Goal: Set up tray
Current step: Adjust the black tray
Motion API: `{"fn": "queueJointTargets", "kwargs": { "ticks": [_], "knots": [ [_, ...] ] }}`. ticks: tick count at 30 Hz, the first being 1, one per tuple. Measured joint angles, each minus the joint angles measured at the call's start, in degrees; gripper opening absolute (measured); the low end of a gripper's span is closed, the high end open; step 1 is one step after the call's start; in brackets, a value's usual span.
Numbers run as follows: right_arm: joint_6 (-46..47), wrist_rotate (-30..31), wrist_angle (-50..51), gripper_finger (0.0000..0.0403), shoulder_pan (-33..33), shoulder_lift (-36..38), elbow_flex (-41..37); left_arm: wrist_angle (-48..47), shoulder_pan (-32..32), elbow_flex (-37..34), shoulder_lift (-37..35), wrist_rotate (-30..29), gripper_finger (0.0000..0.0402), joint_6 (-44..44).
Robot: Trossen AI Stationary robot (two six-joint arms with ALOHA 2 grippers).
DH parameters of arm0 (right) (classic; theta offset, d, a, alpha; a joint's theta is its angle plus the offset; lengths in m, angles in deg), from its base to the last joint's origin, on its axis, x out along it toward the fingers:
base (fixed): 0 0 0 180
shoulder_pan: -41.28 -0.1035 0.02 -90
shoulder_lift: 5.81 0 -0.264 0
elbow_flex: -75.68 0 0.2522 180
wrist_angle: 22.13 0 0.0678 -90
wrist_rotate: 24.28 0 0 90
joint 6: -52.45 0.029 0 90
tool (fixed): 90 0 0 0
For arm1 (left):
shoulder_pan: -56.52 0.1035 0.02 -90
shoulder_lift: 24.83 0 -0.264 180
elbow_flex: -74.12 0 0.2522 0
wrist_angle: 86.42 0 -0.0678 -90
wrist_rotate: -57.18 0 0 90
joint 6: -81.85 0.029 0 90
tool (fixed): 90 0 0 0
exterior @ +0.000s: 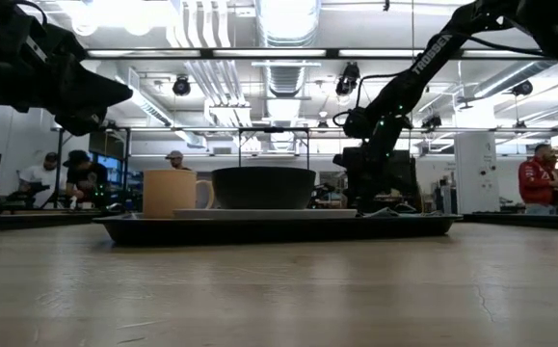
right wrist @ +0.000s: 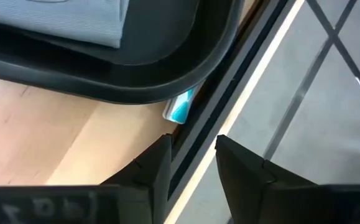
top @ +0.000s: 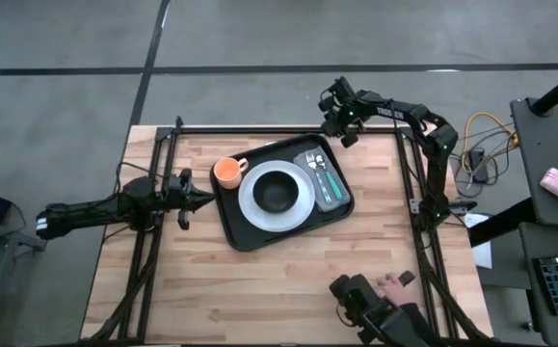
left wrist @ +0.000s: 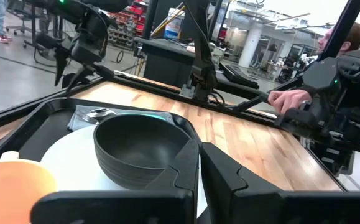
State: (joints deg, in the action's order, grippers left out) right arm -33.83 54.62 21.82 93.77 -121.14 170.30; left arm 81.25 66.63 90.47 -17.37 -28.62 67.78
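1. A small blue-and-white object (right wrist: 180,109) peeks from under the tray's corner; what it is cannot be told.
2. The tray (top: 235,224) lies mid-table, holding an orange cup (top: 226,172), a white plate (top: 300,208) with a dark bowl (top: 276,190), and a grey cloth (top: 339,186) with cutlery (top: 319,164).
3. The right gripper (top: 341,132) hovers at the table's far edge, fingers slightly parted, empty.
4. The left gripper (top: 205,200) is closed beside the tray.

The tray (top: 243,234) is black. On it sit a white plate (top: 251,203), a dark grey bowl (top: 276,190), an orange cup (top: 226,173) and a grey cloth (top: 337,180) with fine ribbed stripes. The table (top: 288,280) is pale wood in butcher-block strips. A small turquoise and white object (right wrist: 180,108) lies by the tray's corner.
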Motion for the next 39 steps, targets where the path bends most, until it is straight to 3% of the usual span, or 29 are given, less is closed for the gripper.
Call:
{"fn": "queueJointTargets", "kwargs": {
  "ticks": [11,24,30,39],
  "knots": [
    [-3.3,0.3,-0.4,0.0107,-0.9,0.0,-2.2,0.0,0.0,0.0,0.0,-0.1,0.0000,0.0],
    [-0.9,1.4,-5.3,0.0089,-3.2,0.0,-5.9,0.0,0.0,0.0,0.0,-0.1,0.0000,0.0],
    [15.9,5.5,-5.0,0.0085,-2.4,0.5,-4.6,0.0,0.0,0.0,0.0,-0.1,0.0000,0.0],
    [64.0,6.3,-1.6,0.0075,-1.4,5.7,-3.3,0.0,0.0,0.0,0.0,-0.1,0.0000,0.0]
  ]
}}
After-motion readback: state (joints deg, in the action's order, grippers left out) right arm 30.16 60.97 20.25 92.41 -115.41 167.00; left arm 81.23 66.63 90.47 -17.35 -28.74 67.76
